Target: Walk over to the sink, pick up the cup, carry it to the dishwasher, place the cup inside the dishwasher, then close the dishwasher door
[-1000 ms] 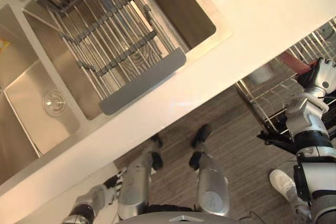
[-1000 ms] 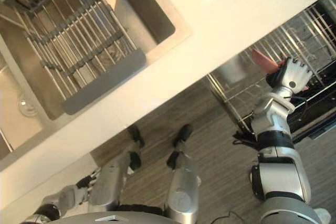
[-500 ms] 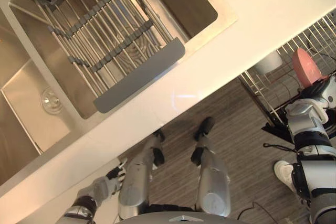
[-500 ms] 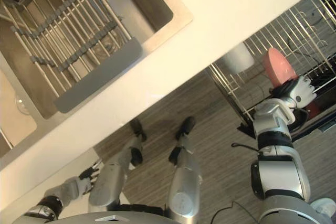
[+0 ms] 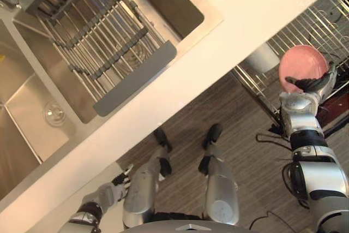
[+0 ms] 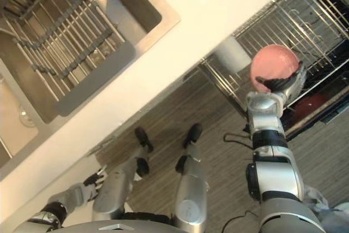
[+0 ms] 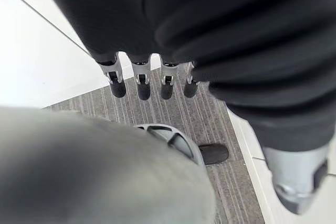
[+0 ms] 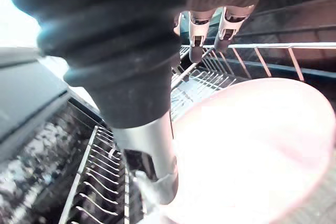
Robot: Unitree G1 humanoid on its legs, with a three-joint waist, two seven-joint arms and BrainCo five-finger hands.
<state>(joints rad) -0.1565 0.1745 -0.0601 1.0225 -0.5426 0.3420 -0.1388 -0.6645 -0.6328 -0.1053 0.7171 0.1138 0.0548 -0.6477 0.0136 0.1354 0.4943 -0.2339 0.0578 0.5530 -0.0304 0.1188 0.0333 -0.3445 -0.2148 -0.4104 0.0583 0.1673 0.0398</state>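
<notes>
The pink plate [image 5: 302, 65] lies tipped over the dishwasher's wire rack [image 5: 319, 23] at the right, its round face turned up toward me. My right hand [image 5: 310, 84] sits just under it, dark fingertips touching its lower edge. In the right wrist view the fingers [image 8: 195, 45] reach out straight past the plate [image 8: 252, 150] and the thumb stands beside its rim, so the hand is open. Low at the left by the counter's end, my left hand [image 5: 106, 191] hangs with straight fingers [image 7: 142, 85] and holds nothing.
A cream counter [image 5: 218, 53] runs diagonally between the steel sink [image 5: 32, 107] with its roll-up drying rack [image 5: 98, 36] and the pulled-out dishwasher rack. A pale cup [image 5: 263, 57] sits in that rack near the counter edge. Grey wood-look floor [image 5: 245, 129] lies below.
My right hand's fingers have uncurled from round the pink plate and now lie straight. The plate shows more fully over the rack. The whole picture has shifted with the camera.
</notes>
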